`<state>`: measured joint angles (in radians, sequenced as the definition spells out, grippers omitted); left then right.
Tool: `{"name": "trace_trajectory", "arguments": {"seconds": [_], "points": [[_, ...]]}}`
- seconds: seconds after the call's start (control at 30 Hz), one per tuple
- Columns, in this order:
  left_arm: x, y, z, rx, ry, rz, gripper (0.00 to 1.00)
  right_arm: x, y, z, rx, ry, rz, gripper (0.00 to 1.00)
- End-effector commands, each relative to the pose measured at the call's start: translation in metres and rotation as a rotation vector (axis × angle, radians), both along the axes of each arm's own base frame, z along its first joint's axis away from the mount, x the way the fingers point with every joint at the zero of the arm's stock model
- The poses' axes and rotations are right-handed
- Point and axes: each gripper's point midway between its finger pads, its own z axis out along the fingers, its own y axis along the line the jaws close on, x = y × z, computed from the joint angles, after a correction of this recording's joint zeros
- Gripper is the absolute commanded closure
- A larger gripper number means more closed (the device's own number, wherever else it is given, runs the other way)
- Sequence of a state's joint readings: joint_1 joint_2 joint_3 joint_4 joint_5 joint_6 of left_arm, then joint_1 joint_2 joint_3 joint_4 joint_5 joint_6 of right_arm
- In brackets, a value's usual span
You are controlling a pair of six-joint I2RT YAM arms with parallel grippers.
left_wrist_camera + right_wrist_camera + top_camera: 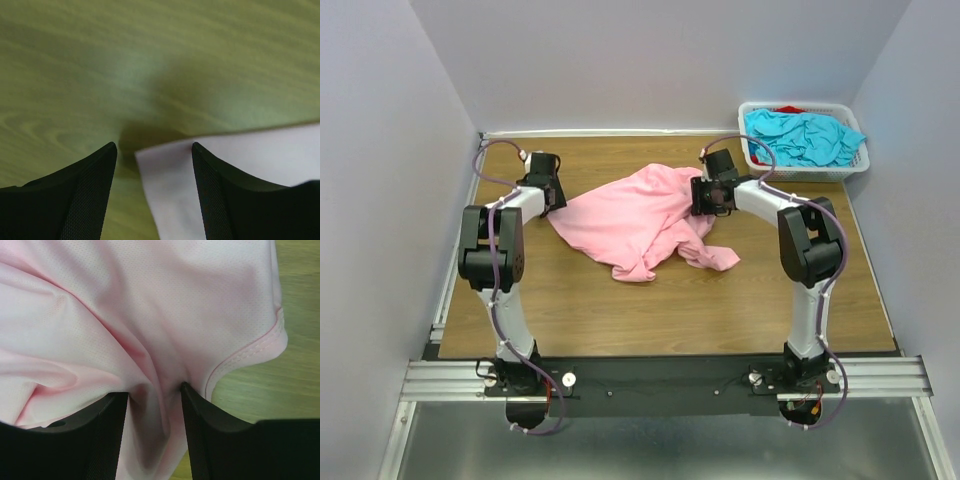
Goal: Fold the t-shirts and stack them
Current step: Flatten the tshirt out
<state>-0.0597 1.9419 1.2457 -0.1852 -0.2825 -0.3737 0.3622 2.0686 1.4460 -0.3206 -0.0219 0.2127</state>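
Top view: the task is barely begun. The light pink cloth t-shirt (640, 225) lies crumpled and unfolded on the wooden bench (720, 310), nothing is stacked, and the turquoise blue shirts (805, 137) plus a scrap of red wait in the white slotted plastic basket (855, 165) at the far right. Left wrist view: the left gripper (155, 147) stands apart astride a cloth corner, whose colour is washed out. Right wrist view: the right gripper (155, 392) is part open around a bunched fold, not yet gripping it.
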Motion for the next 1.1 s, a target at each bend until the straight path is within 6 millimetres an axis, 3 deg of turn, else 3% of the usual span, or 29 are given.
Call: {"name": "trace_trajectory", "arguments": {"seconds": [0.0,0.07,0.1,0.13,0.17,0.2,0.23,0.27,0.3,0.33,0.37,0.4,0.43,0.53,0.57,0.6,0.63,0.77,0.8,0.9,1.07], "points": [[0.033,0.024,0.008,0.121,-0.012,0.037,0.31,0.001,-0.036,-0.008,-0.158,0.021,-0.040,0.45],[0.054,0.019,0.023,0.127,-0.053,0.021,0.30,0.008,-0.028,0.021,-0.124,-0.017,-0.029,0.42],[0.068,0.014,0.044,0.126,-0.095,0.016,0.29,0.005,-0.025,0.031,-0.110,-0.021,-0.017,0.41],[0.073,0.011,0.057,0.123,-0.123,0.010,0.28,0.004,-0.018,0.044,-0.082,-0.039,0.000,0.39],[0.077,-0.001,0.086,0.117,-0.183,-0.006,0.26,0.001,-0.009,0.068,-0.062,-0.085,0.025,0.39],[0.075,-0.006,0.083,0.118,-0.176,-0.014,0.24,-0.003,-0.004,0.080,-0.048,-0.105,0.040,0.39],[0.072,-0.014,0.114,0.113,-0.242,-0.021,0.22,-0.007,0.003,0.091,-0.037,-0.125,0.062,0.39],[0.062,-0.017,0.117,0.123,-0.243,-0.023,0.21,-0.015,0.015,0.111,-0.017,-0.163,0.091,0.39],[0.056,-0.021,0.130,0.125,-0.277,-0.025,0.18,-0.023,0.020,0.114,-0.007,-0.165,0.111,0.39],[0.044,-0.031,0.165,0.118,-0.351,-0.036,0.17,-0.034,0.035,0.119,0.021,-0.163,0.153,0.39],[0.033,-0.032,0.175,0.120,-0.374,-0.037,0.17,-0.042,0.041,0.124,0.033,-0.168,0.171,0.39],[0.014,-0.032,0.166,0.133,-0.354,-0.035,0.16,-0.048,0.048,0.128,0.047,-0.173,0.187,0.39],[-0.002,-0.037,0.198,0.115,-0.437,-0.041,0.16,-0.062,0.056,0.132,0.077,-0.167,0.228,0.39],[-0.049,-0.040,0.210,0.076,-0.500,-0.049,0.16,-0.100,0.096,0.126,0.200,-0.090,0.414,0.39],[-0.067,-0.051,0.187,0.035,-0.465,-0.097,0.16,-0.112,0.104,0.118,0.225,-0.051,0.449,0.39],[-0.075,-0.056,0.188,0.009,-0.489,-0.122,0.14,-0.117,0.109,0.112,0.246,-0.023,0.466,0.39],[-0.091,-0.059,0.203,-0.022,-0.540,-0.144,0.10,-0.127,0.113,0.100,0.273,0.029,0.483,0.41],[-0.135,-0.058,0.187,-0.055,-0.545,-0.190,0.09,-0.133,0.121,0.078,0.320,0.083,0.455,0.48],[-0.146,-0.053,0.199,-0.048,-0.590,-0.190,0.09,-0.135,0.124,0.075,0.337,0.100,0.450,0.49],[-0.166,-0.042,0.211,-0.030,-0.669,-0.174,0.09,-0.142,0.136,0.065,0.407,0.155,0.465,0.50],[-0.179,-0.038,0.223,-0.052,-0.768,-0.159,0.09,-0.146,0.146,0.047,0.433,0.213,0.441,0.50]]}}
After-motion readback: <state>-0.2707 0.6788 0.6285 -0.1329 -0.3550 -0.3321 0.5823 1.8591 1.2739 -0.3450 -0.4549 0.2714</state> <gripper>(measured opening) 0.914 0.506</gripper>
